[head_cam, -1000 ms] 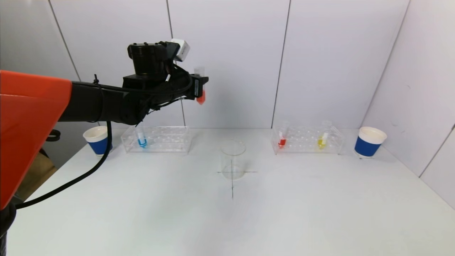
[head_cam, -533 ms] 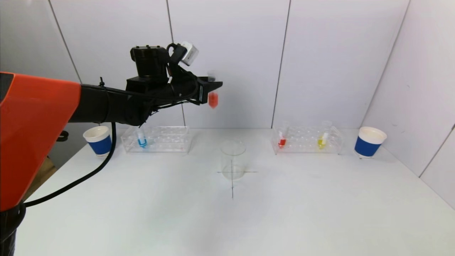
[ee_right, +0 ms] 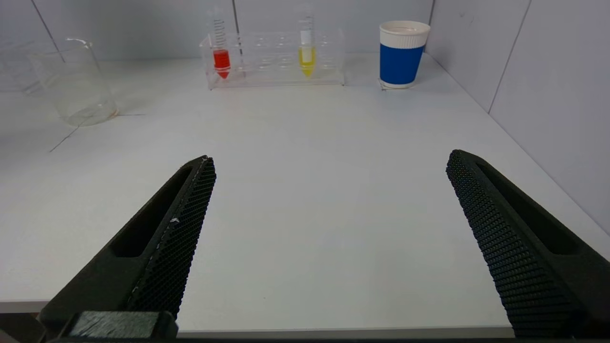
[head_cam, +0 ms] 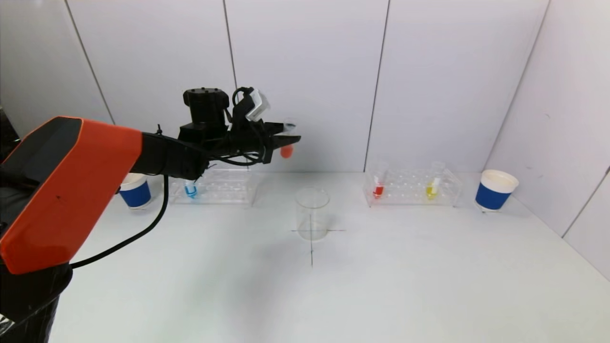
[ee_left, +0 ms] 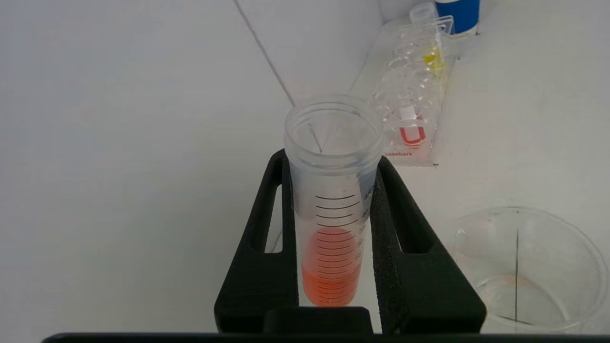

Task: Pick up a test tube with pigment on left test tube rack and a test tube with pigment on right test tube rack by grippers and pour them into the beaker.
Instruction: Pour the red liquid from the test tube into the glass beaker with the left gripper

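My left gripper point(head_cam: 287, 138) is shut on a clear test tube with orange pigment point(head_cam: 286, 151), held in the air above and slightly left of the empty glass beaker point(head_cam: 312, 213). In the left wrist view the tube point(ee_left: 333, 214) sits upright between the black fingers point(ee_left: 405, 224), open mouth up, with the beaker point(ee_left: 524, 271) off to one side below. The left rack point(head_cam: 219, 186) keeps a blue tube point(head_cam: 190, 190). The right rack point(head_cam: 412, 188) holds a red tube point(head_cam: 378, 190) and a yellow tube point(head_cam: 431, 190). My right gripper point(ee_right: 329, 159) stands open and empty near the table's front edge, out of the head view.
A blue-and-white paper cup point(head_cam: 495, 189) stands right of the right rack, and another cup point(head_cam: 135, 190) sits left of the left rack, partly behind my arm. A black cross point(head_cam: 312, 238) marks the table under the beaker. Wall panels close the back and right side.
My left arm has carried the orange tube to the right and lower, from over the left rack toward the beaker. The right gripper has not moved.
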